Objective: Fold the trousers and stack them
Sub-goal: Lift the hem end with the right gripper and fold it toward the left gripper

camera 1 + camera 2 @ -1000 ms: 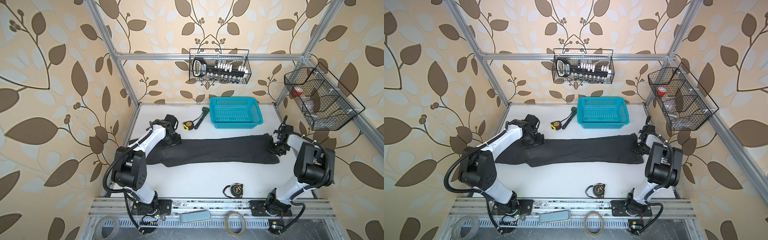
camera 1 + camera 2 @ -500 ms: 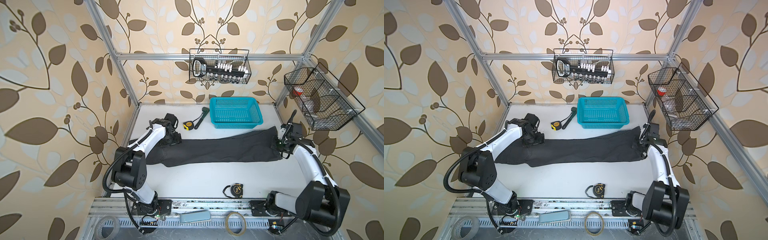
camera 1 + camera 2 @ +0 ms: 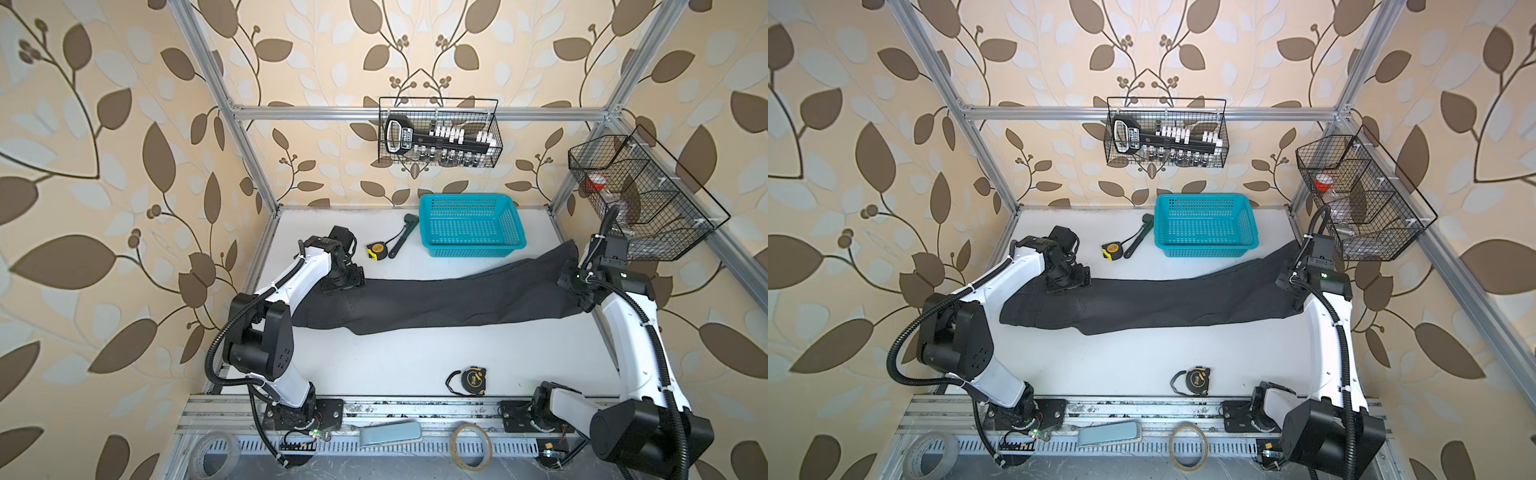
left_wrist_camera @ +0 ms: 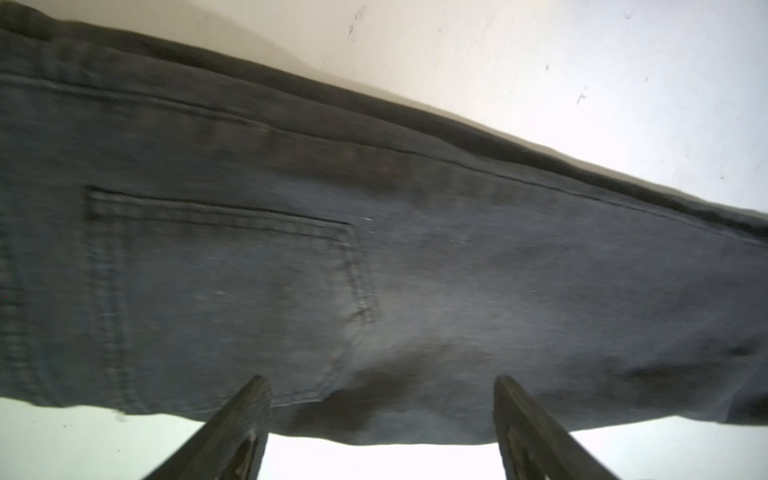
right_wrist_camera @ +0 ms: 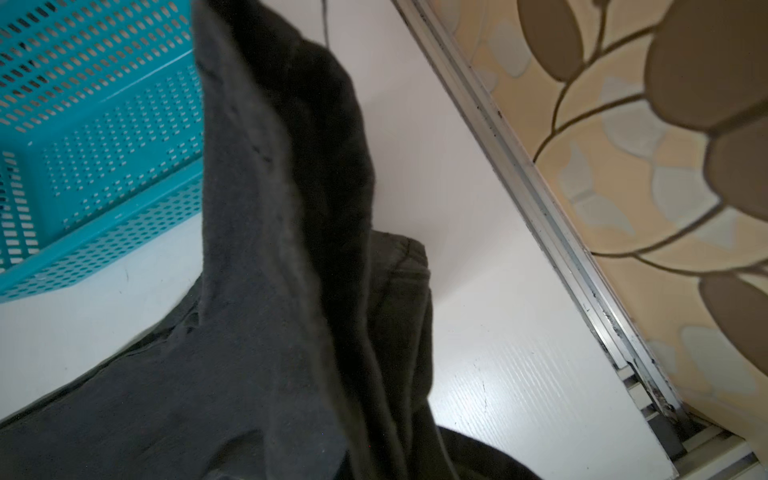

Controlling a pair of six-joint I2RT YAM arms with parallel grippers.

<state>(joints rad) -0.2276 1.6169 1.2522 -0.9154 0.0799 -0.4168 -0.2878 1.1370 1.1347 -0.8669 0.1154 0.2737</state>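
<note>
From my station I see the trousers [image 3: 457, 299] stretched lengthwise across the white surface [image 3: 415, 357]. The waist end is on the left and the leg ends on the right, and in both top views they run just in front of the turquoise basket [image 3: 473, 246]. They lie flat except at the right end.

There the right fingers [image 3: 572, 284] are clenched on the leg-end cloth and hold it up off the surface. In the right wrist view the dark fabric rises in a steep fold toward the camera and hides the tips, with a hem [image 5: 409, 257] drooping below it.

The left fingers [image 4: 232, 428] are released, spread wide over the waist end, beside the stitched back pocket [image 4: 224, 299]. Whether their tips touch the denim I cannot tell.

A yellow tape measure [image 3: 376, 250] sits left of the basket, apart from the trousers. A black tape measure [image 3: 471, 380] lies near the front edge of the surface, well apart from the cloth.
</note>
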